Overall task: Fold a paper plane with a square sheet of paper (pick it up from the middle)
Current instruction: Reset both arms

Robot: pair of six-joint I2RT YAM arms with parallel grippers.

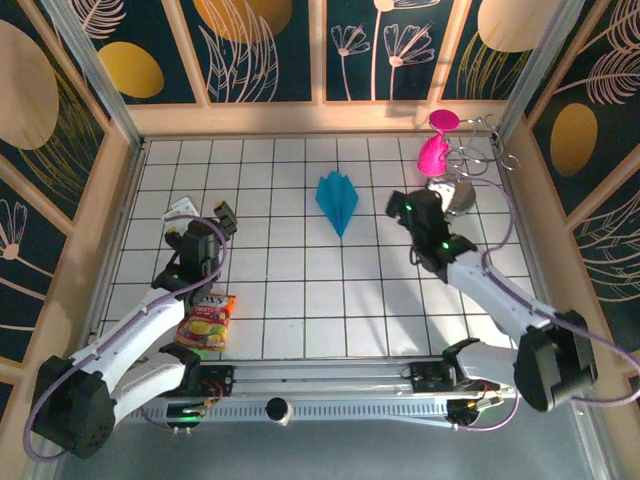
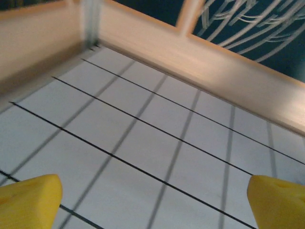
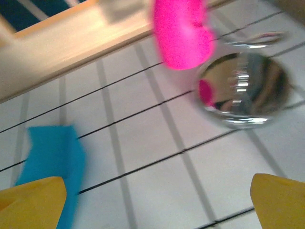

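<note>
The turquoise-blue sheet lies folded as a paper plane [image 1: 337, 203] on the white grid table, nose toward the arms and pleated tail toward the back wall. My right gripper [image 1: 400, 206] hovers just right of it, open and empty. In the right wrist view the plane's blue edge [image 3: 52, 155] sits at the lower left, partly behind one yellow finger [image 3: 33, 202], and the right gripper [image 3: 157, 210] holds nothing. My left gripper [image 1: 222, 214] is at the left of the table, well apart from the plane. It is open [image 2: 152, 210] over bare tiles, yellow fingertips [image 2: 28, 200] spread wide.
A red-and-yellow snack packet [image 1: 207, 323] lies beside the left arm. A pink goblet and a wire rack [image 1: 485, 148] with a shiny metal base crowd the back right corner. Wooden walls [image 2: 200, 62] ring the table.
</note>
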